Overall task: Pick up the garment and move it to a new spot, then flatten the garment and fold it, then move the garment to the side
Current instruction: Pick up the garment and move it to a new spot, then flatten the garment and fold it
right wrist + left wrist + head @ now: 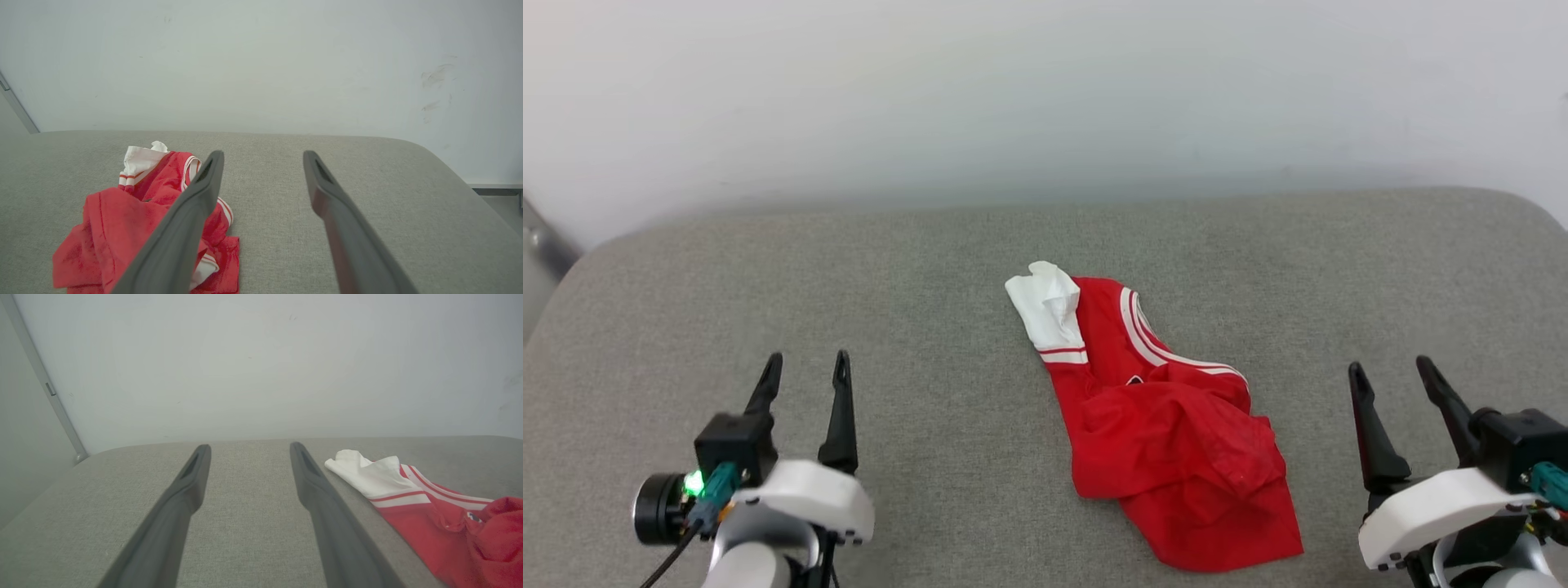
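1. Garment: a red jersey T-shirt with white short sleeves and red-white striped trim. It lies crumpled on the grey fabric-covered surface, a little toward 4 o'clock of the head view's centre, with one white sleeve poking out at its 11 o'clock end.
2. The left gripper, at 8 o'clock, has its two long dark fingers spread apart and carries nothing. The right gripper, at 4 o'clock, is likewise parted and empty. Both are well apart from the cloth.
3. A pinch into the bunched middle would likely catch several layers, so the garment could lift as a knot and resist spreading.
4. Taking only the sleeve or a thin edge risks the cloth slipping free mid-carry.
5. The printed front is buried in folds, so which side faces up cannot be told. A fold begun without checking may come out skewed.
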Motion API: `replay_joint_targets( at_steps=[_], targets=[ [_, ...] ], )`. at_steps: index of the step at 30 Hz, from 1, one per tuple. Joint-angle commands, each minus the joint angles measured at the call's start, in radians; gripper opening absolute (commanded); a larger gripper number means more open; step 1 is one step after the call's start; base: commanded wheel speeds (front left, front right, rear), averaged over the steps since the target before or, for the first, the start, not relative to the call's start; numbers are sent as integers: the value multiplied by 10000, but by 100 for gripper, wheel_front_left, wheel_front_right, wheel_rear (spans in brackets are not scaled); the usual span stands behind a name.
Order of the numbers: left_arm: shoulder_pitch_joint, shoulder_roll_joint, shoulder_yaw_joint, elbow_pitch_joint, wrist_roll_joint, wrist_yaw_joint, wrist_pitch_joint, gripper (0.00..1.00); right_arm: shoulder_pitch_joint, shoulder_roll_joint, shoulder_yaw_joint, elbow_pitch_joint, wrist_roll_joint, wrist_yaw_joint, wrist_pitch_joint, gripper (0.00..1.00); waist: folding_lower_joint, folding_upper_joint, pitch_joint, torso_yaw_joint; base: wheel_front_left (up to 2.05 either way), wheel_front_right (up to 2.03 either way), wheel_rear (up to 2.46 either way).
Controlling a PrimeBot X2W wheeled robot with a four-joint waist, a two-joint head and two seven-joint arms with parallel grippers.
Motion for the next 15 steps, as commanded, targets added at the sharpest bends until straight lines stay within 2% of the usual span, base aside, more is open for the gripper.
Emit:
replay_joint_targets(
  at_steps=[1, 9, 15],
  targets=[
    [344, 141, -7, -206, -16, 58, 90, 100, 206, 17, 27, -28, 70, -3, 29, 100, 1, -1, -134, -3, 0, 0, 0],
    [1031, 293, -398, -814, 45, -78, 463, 100, 457, 17, 139, -52, 197, -3, 56, 100, 1, -1, -331, -62, 0, 0, 0],
    [1190, 309, -390, -977, -70, 27, 534, 100, 473, 17, 210, -76, 155, -3, 82, 100, 1, -1, -368, -95, 0, 0, 0]
  ],
)
